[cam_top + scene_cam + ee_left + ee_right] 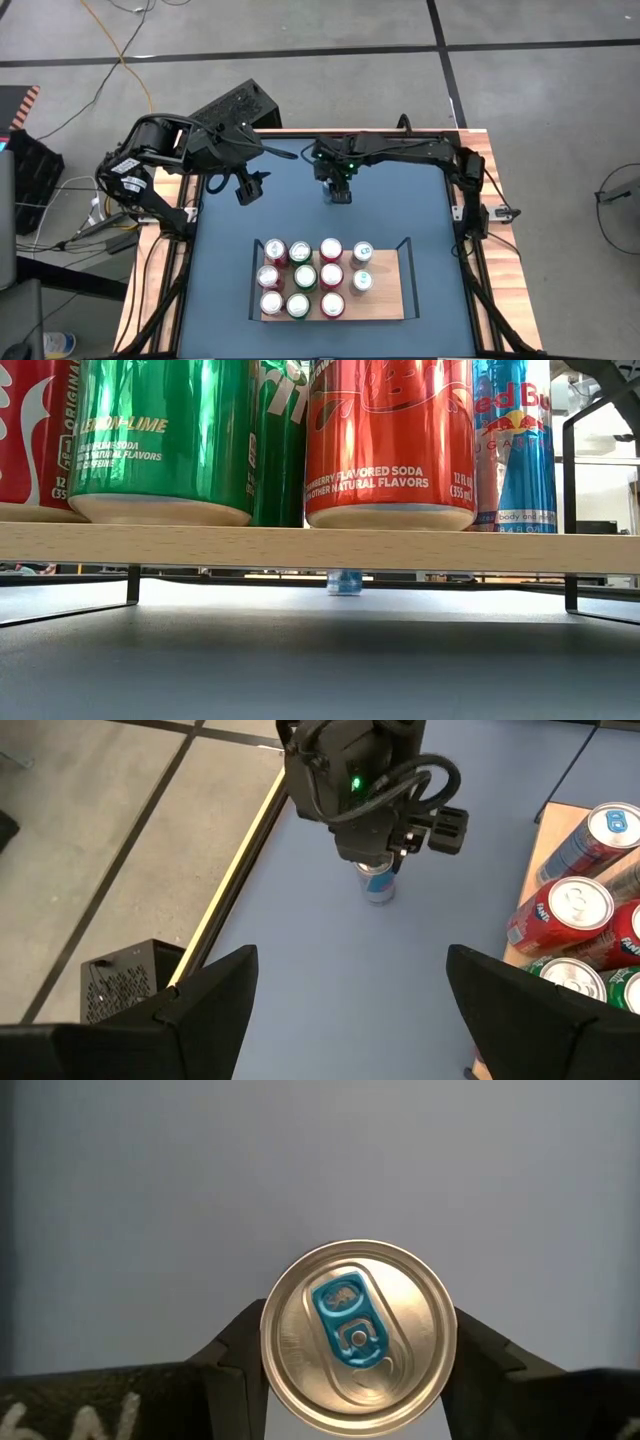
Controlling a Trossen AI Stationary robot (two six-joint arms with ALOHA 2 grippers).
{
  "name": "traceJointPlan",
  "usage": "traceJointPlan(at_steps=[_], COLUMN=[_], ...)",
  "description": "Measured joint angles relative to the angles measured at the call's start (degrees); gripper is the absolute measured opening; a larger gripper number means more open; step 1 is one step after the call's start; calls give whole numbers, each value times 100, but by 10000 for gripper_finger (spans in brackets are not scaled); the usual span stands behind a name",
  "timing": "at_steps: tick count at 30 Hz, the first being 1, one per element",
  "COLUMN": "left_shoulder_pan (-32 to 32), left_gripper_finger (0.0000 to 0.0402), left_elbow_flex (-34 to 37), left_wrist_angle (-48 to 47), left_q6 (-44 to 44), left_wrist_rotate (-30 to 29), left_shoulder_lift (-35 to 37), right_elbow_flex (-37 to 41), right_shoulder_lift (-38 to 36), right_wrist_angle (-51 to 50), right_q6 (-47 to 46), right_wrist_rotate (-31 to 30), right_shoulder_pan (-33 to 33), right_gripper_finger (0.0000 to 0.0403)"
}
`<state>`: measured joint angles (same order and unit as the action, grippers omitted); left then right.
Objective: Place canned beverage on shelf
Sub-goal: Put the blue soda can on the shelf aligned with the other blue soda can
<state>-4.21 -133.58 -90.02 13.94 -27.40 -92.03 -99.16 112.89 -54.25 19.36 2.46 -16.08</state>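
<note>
Straddling a lone can (357, 1336) standing upright on the desk (420, 200) well behind the shelf (385, 290), the right gripper (338, 192) has its jaws flanking it, ready to lift. They clamp it. The left gripper (247, 186) waits beside, jaws apart.

Even, bright overhead light; soft shadows under the shelf (320, 547) in the low view. Vertical glare streaks run down the green can (165, 440) and orange can (390, 440). The left wrist view's near fingers (215, 995) are dark
</note>
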Motion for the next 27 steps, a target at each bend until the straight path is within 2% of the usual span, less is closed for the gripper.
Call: traceJointPlan(at_steps=[7,13,16,21,27], left_shoulder_pan=[0,0,2,0,0], left_gripper_finger=[311,311,311,311,311], left_elbow_flex=[0,0,0,0,0], left_wrist_angle=[0,1,2,0,0], left_q6=[-1,-126,-244,-402,-473], left_wrist_rotate=[0,0,-2,-2,-2], left_shoulder_lift=[0,0,0,0,0], right_elbow_flex=[-319,-382,-395,-395,-395], right_shoulder_lift=[-635,-1547,-2105,-2877,-3558], right_wrist_angle=[-524,-1288,-1659,-1786,-1611], right_q6=[1,-497,-827,-1759,-3110], right_wrist_rotate=[-4,-1,-58,-831,-1437], right_shoulder_pan=[11,367,746,1617,2709], right_gripper_finger=[196,196,196,196,196])
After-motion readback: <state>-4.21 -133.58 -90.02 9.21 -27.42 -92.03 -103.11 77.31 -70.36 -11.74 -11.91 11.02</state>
